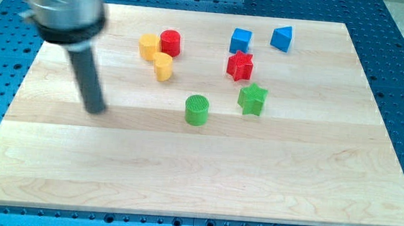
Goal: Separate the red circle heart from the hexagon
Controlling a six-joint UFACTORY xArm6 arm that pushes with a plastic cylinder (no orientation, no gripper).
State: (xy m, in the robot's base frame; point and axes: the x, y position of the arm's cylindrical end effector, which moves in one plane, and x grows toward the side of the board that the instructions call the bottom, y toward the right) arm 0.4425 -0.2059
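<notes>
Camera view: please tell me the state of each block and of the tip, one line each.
my tip: on board, left of all blocks, touching none
red circle: against yellow hexagon
yellow hexagon: touching red circle
yellow heart: just below them
red star: apart
green circle: apart
green star: apart

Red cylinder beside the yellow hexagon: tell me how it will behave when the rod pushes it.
The red cylinder stands on its flat end, so it should slide, not roll. It touches the yellow hexagon, so a push from the view's right would likely drag that along. My tip is far off, toward the view's lower left.
</notes>
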